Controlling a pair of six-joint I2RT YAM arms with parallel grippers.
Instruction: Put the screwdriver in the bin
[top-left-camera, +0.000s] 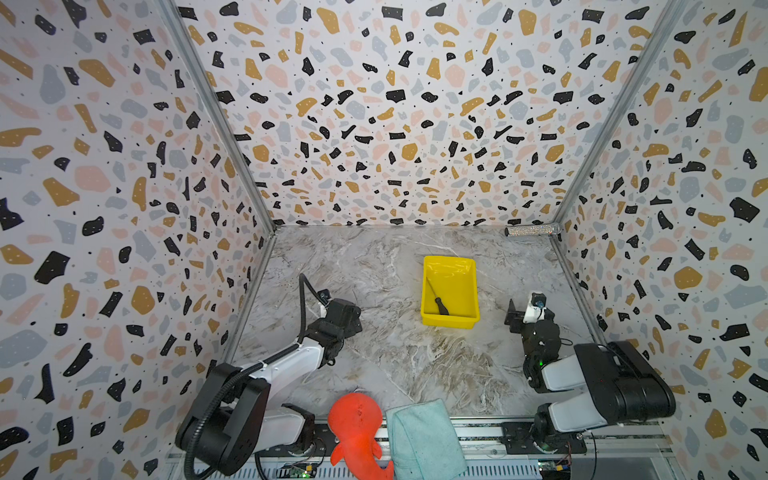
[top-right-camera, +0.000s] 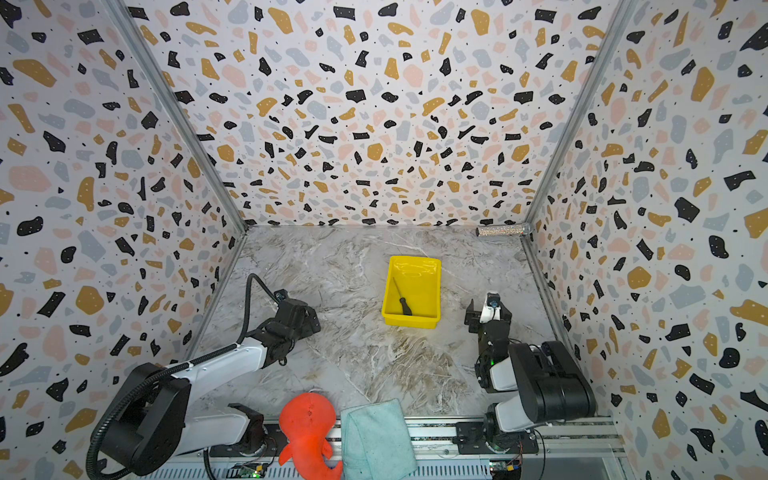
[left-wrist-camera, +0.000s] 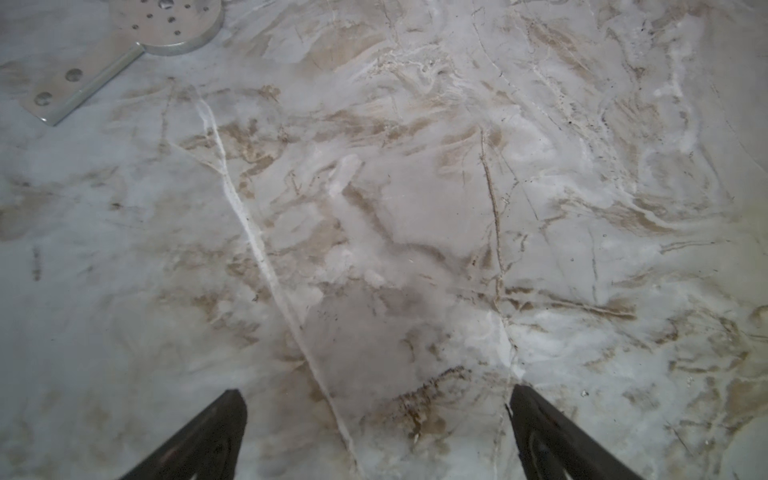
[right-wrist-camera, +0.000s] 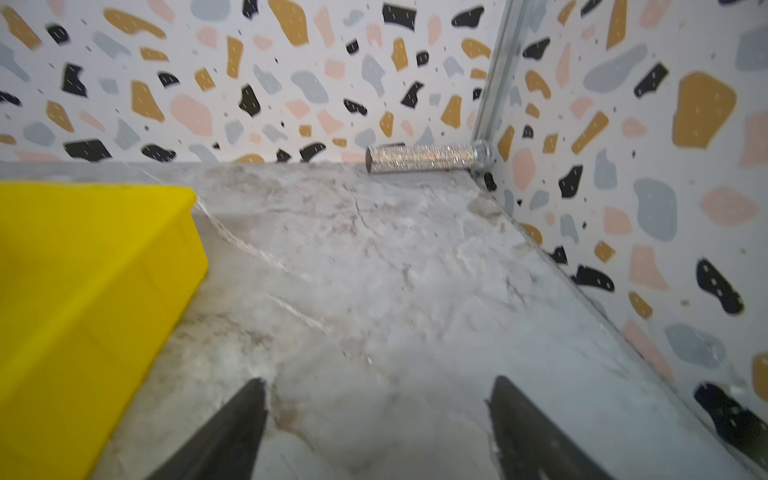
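The screwdriver lies inside the bin, flat on its glossy yellow floor. Its black handle rests near the bin's near wall, and its thin metal shaft slants away toward the far left of the bin's floor; both top views show it this way. The bin stands on the marble worktop, right of the middle and well short of the far edge.

The right gripper sits low over the worktop on the bin's right, near its near right corner and apart from it. Its two dark fingers are spread wide with only bare marble between them; they hold nothing. In the right wrist view the bin's outer wall shows close beside one finger without touching it, and the view is slightly blurred. So the screwdriver is left of this gripper, inside the bin's walls and free of any grip.

The left gripper hangs over the left part of the worktop, well apart from the bin. Its fingers also stand apart, with nothing between them. A flat metal plate with holes lies on the marble in the left wrist view.

A glittery silver cylinder lies along the far edge in the far right corner. An orange plush toy and a folded teal cloth lie side by side at the near edge.
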